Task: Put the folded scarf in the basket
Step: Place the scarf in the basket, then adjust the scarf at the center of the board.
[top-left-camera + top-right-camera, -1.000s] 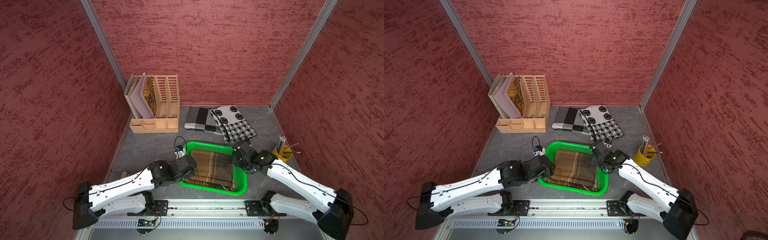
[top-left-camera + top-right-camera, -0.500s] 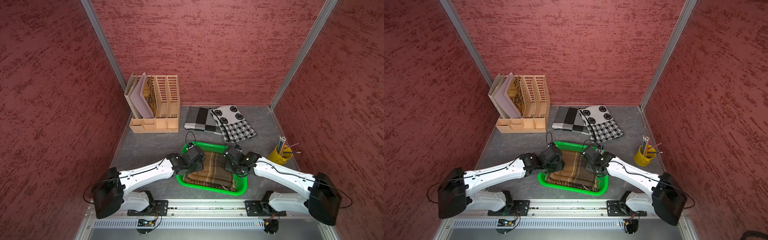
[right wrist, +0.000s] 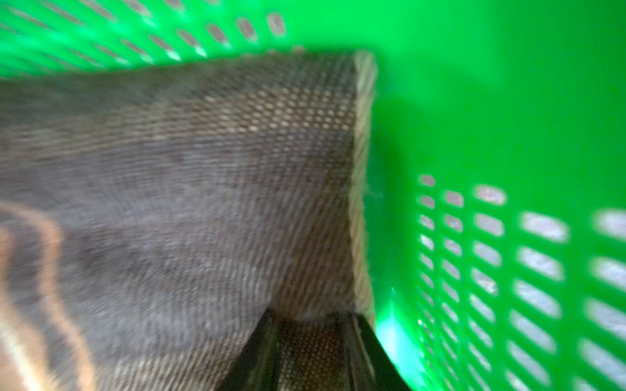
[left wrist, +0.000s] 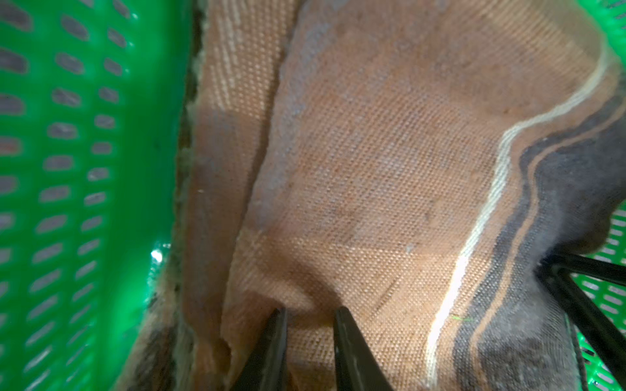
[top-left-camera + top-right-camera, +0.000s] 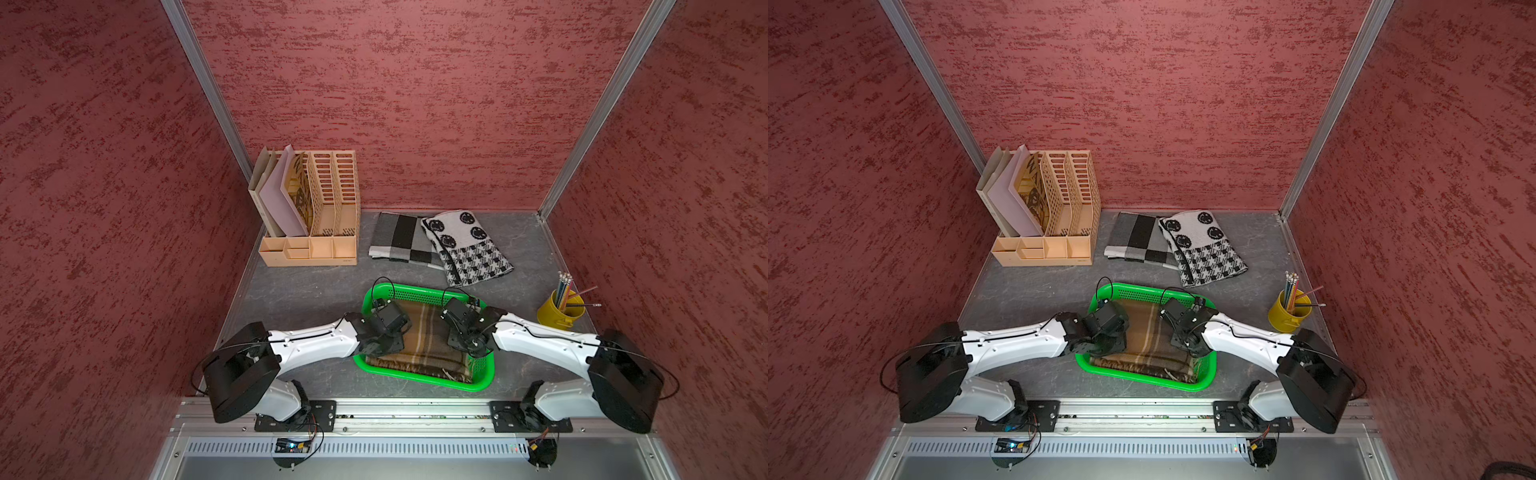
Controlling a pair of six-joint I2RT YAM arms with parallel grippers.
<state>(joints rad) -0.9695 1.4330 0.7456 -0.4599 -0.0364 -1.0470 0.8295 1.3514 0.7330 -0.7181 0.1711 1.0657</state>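
Note:
The green basket stands at the front middle of the table. A folded brown plaid scarf lies inside it. Both grippers reach down into the basket from opposite short sides. My left gripper is shut on a raised fold of the scarf beside the mesh wall. My right gripper is partly open at the scarf's dark edge, close to a basket corner. In both top views the wrists hide the fingertips.
A tan file organizer with folders stands at the back left. Two black, grey and white scarves lie behind the basket. A yellow cup of pencils stands on the right. Red walls close in three sides.
Both arms have swung in from beside the basket and dropped onto the scarf. Their jaws have narrowed around its fabric. The scarf stays in the basket.

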